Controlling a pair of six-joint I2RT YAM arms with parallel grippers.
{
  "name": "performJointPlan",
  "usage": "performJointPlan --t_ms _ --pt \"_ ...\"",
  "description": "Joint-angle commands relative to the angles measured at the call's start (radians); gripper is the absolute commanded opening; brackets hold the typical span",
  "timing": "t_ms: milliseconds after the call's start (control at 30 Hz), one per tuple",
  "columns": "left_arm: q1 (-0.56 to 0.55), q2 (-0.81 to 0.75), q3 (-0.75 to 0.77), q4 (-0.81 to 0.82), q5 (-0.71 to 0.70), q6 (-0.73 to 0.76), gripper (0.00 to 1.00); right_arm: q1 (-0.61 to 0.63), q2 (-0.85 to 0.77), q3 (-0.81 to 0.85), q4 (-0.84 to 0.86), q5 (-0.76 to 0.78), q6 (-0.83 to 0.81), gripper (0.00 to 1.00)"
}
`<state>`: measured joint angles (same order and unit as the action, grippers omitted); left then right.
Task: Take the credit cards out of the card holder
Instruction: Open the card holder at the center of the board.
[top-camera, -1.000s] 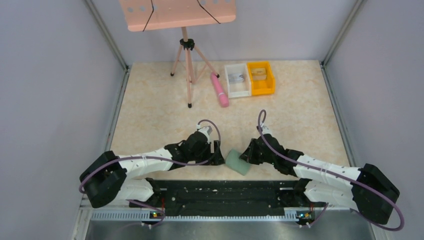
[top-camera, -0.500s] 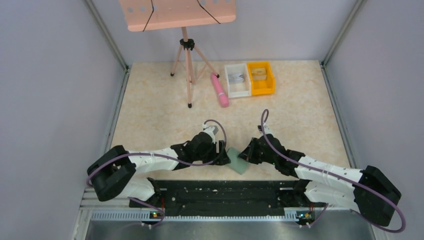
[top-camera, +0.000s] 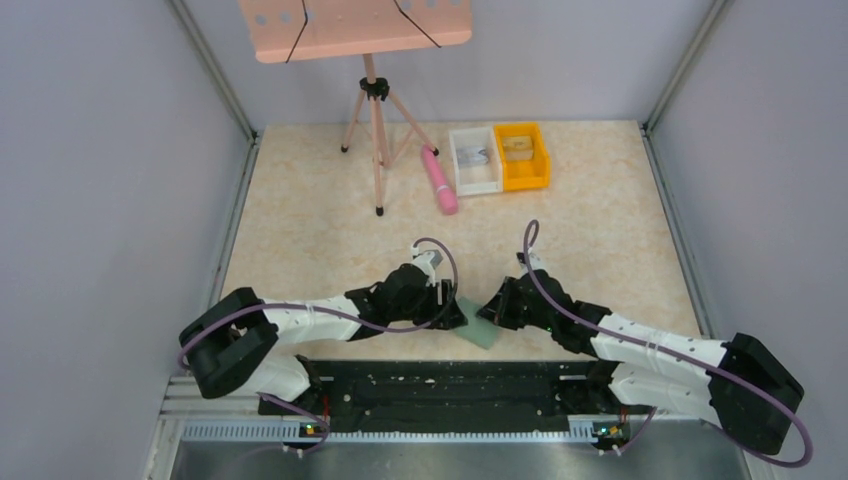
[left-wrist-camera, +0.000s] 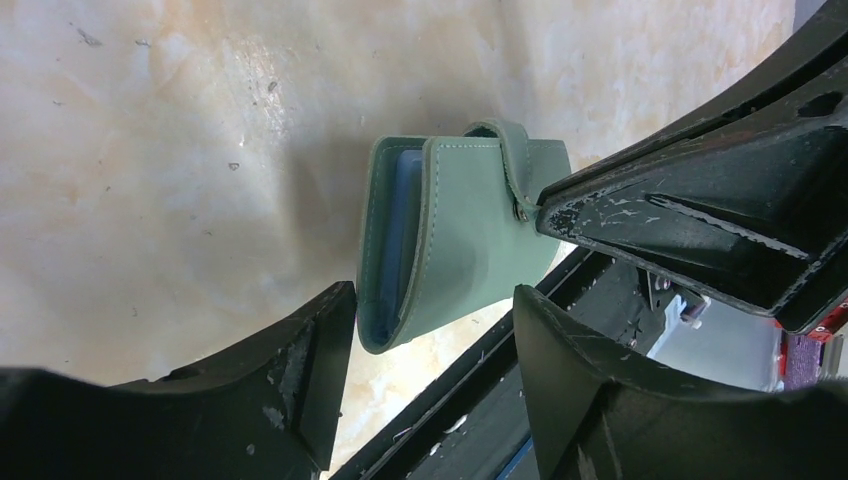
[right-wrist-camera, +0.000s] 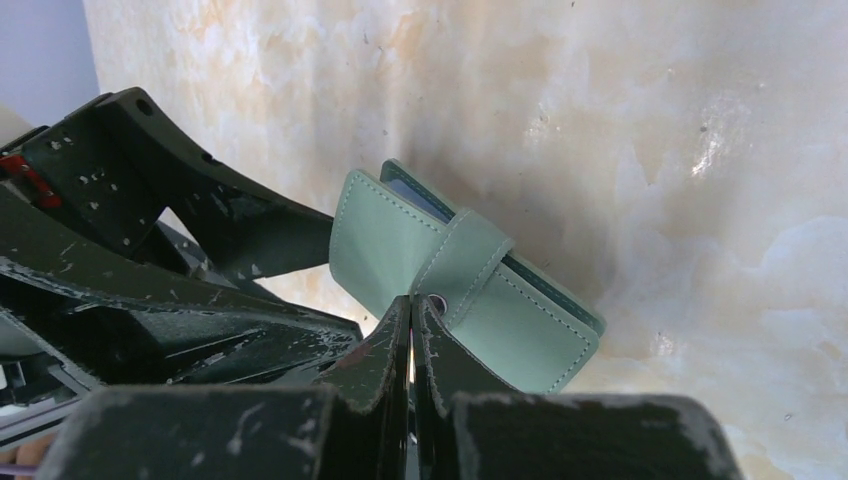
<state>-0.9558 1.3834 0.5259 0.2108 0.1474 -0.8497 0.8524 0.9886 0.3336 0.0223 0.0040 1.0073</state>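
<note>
Left wrist view shows us the card holder closed, lying between both grippers near the table's front edge. Our left gripper is spread wide around the folded end and not clamped on it; we judge it is there to brace the holder. Our right gripper has its fingers pressed together at the tab, likely to unsnap it. Whether they pinch it we cannot tell. No cards show. The tabletop is beige and marbled, with grey walls around. Two bins and a pink stand sit far back.
</note>
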Motion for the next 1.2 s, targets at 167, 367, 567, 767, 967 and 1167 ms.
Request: performJointPlan --t_ms 167,367,567,767,967,1167 --pt "-0.012 0.022 0.006 0.075 0.028 -0.018 0.44 -0.009 -0.038 -0.006 0.049 -0.027 -0.016 0.0" --pt "-0.012 0.018 0.007 0.064 0.038 -0.013 0.02 -0.01 -0.025 0.01 -0.017 0.017 -0.081 0.0" --pt "-0.012 -0.004 0.004 0.043 0.026 -0.002 0.0 -0.01 -0.065 0.054 -0.146 0.087 -0.151 0.0" --pt "-0.012 -0.006 0.014 0.0 0.02 0.015 0.0 -0.011 -0.08 0.122 -0.222 0.138 -0.288 0.0" --pt "-0.011 0.019 0.013 0.004 0.037 0.013 0.0 -0.01 -0.072 0.126 -0.192 0.05 -0.425 0.0" --pt "-0.012 0.012 0.009 0.051 0.066 -0.013 0.0 0.005 -0.102 0.05 -0.052 -0.035 -0.434 0.34"
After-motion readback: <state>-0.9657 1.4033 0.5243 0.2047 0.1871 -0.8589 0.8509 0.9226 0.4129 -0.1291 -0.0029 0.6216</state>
